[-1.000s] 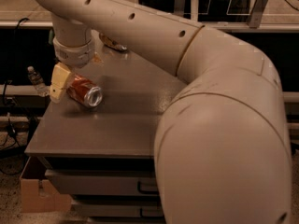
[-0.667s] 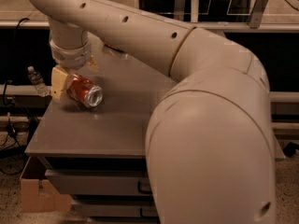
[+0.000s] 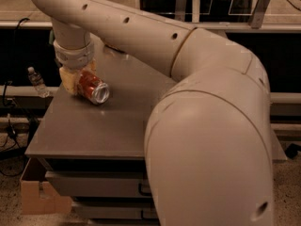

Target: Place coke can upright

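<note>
camera view | cream two-finger gripper [image 3: 79, 78] at far-left of the dark grey tabletop [image 3: 94, 131], fingers closing around the red aluminium coke can [image 3: 94, 89] | wrist and can have nudged right and slightly up in the last second | can still lying over, silver end facing near-right | looks like the grasp's starting, uprighting not yet done
</note>
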